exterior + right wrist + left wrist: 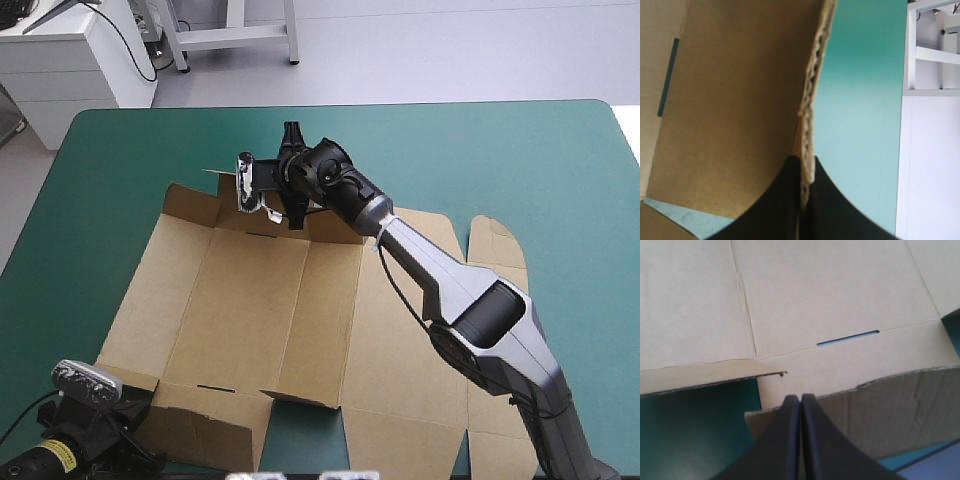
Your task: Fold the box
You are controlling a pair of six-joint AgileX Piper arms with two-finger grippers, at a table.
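The brown box [260, 300] lies mostly flat on the teal-green table, its panels creased. My right gripper [296, 218] reaches over the far wall, which it holds tilted up from the cover. In the right wrist view the board's cut edge [814, 80] runs straight in between the black fingers, and the right gripper [804, 167] is shut on it. At the near left corner my left gripper [140, 408] is shut on nothing beside the front flap, which stands partly raised. From the left wrist, the left gripper [800, 399] is shut at that flap's torn edge, with a slot [847, 338] in the crease ahead of it.
Bare teal-green cover [500, 150] stretches beyond the box to the table's far edge and to the right. The box's right-hand flaps [495, 255] lie flat, reaching toward the near edge. The right arm crosses above the sheet's right half.
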